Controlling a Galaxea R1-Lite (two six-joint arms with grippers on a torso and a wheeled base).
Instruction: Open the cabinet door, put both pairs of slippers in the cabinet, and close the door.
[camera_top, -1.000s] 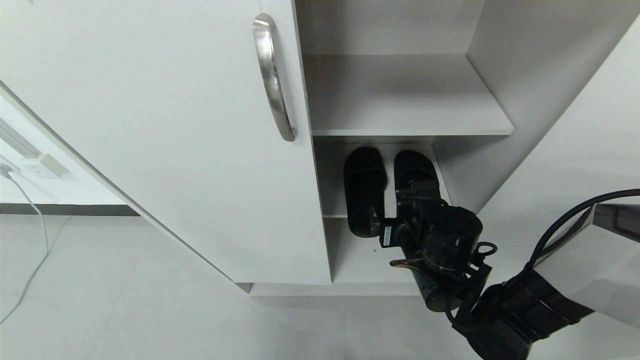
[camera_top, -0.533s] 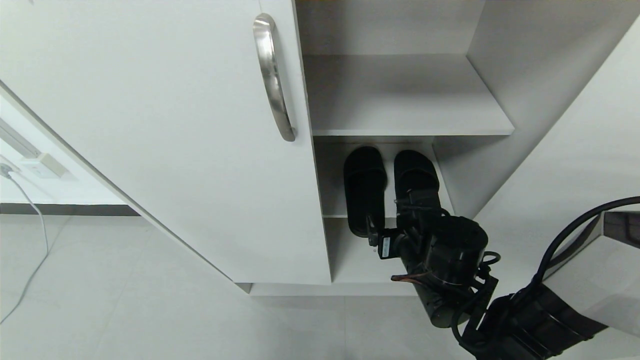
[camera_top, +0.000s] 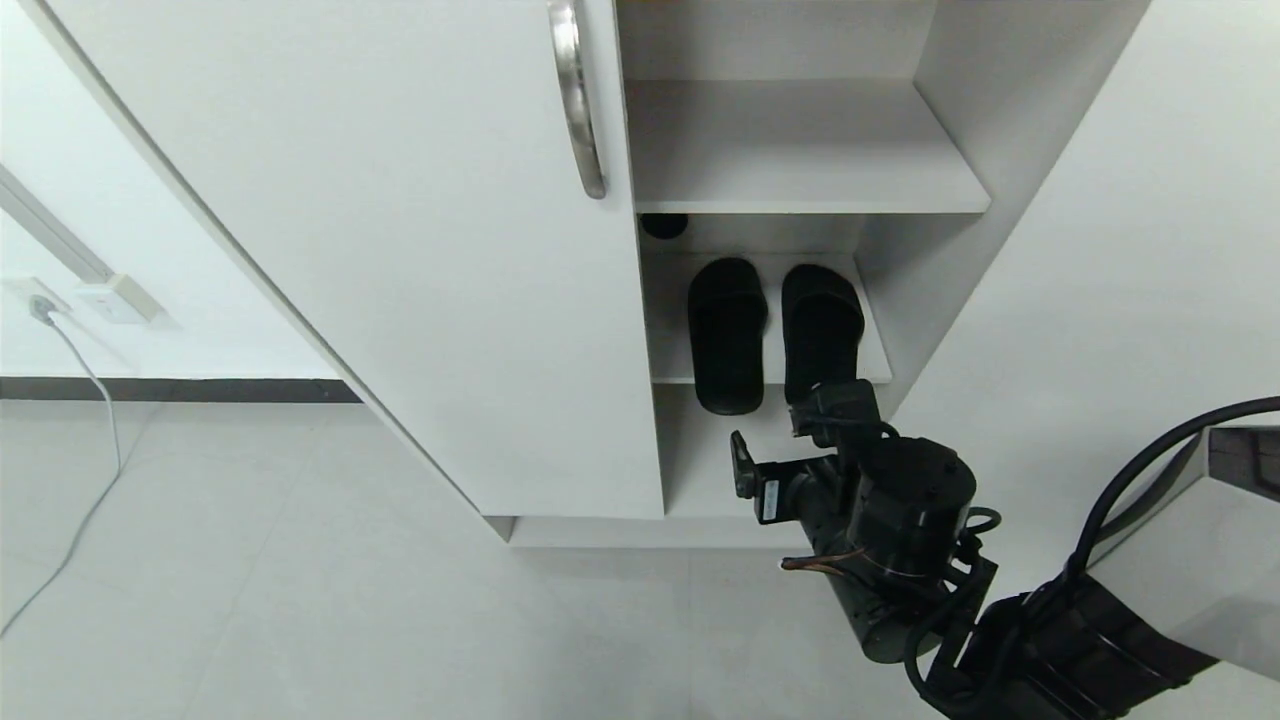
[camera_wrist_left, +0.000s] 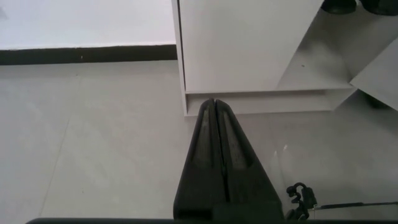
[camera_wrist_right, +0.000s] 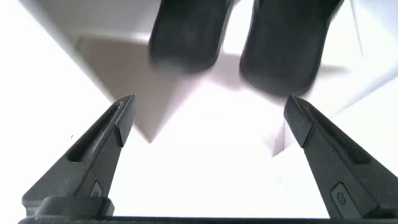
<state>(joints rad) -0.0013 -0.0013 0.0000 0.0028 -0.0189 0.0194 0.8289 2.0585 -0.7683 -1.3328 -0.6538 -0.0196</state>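
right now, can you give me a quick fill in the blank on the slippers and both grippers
1. The black slippers lie side by side on a shelf inside the ____.
2. The right gripper is in front of them with its fingers ____.
3. The left gripper is above the floor with its fingers ____.

Missing words: cabinet; open; shut

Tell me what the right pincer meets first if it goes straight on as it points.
The right pincer, open, would probably meet the heels of the black slippers on the cabinet shelf; depth is unclear.
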